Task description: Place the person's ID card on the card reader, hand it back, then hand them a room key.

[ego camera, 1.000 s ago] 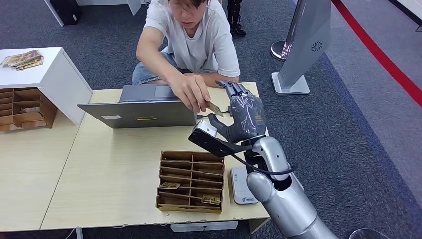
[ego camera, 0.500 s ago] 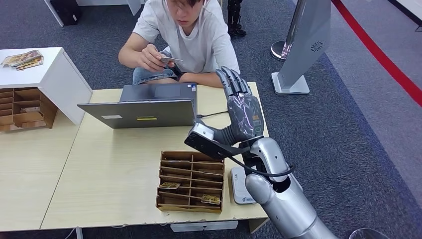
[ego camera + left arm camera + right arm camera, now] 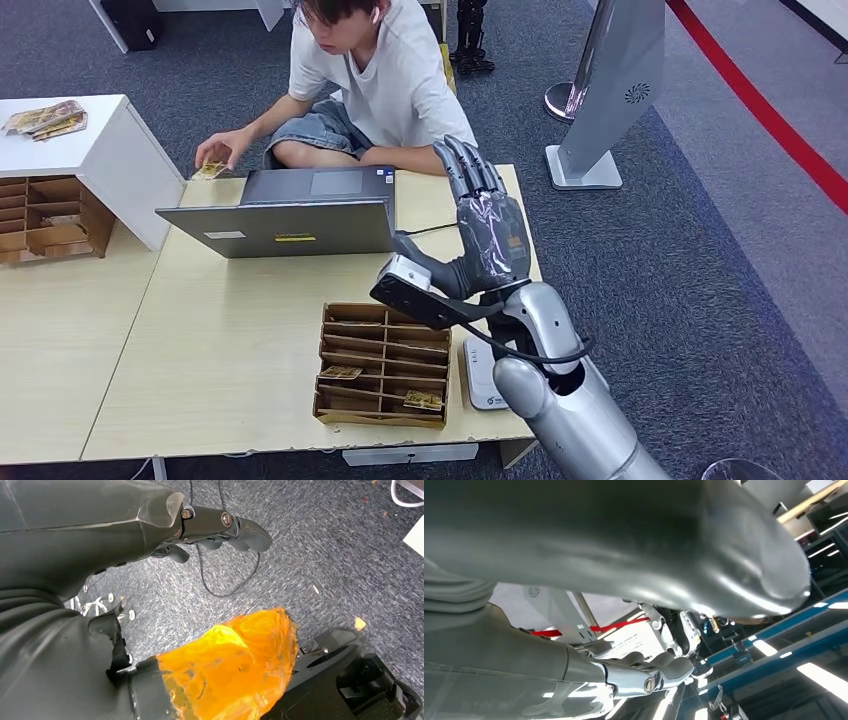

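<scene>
My right hand [image 3: 487, 225] is raised above the table's far right part with its fingers stretched out and apart, holding nothing. In the right wrist view its fingers [image 3: 644, 672] and thick thumb are empty too. The person's hand [image 3: 224, 148] rests on the ID card [image 3: 209, 171], on the table's far edge left of the laptop [image 3: 285, 215]. The white card reader [image 3: 481, 374] lies at the near right, partly hidden by my forearm. A cardboard key tray [image 3: 384, 362] beside it holds room keys [image 3: 423, 400]. My left hand [image 3: 215, 525] hangs over the carpet, loosely extended and empty.
A white cabinet [image 3: 105, 150] with a cardboard sorter [image 3: 50, 215] stands at the left. A cable [image 3: 430, 231] runs from the laptop under my right hand. A grey floor stand [image 3: 610, 95] is beyond the table's right end.
The person took the ID card from my right hand, drew it to their chest, then set it down left of the laptop. My right hand's fingers straightened; it stays raised.
</scene>
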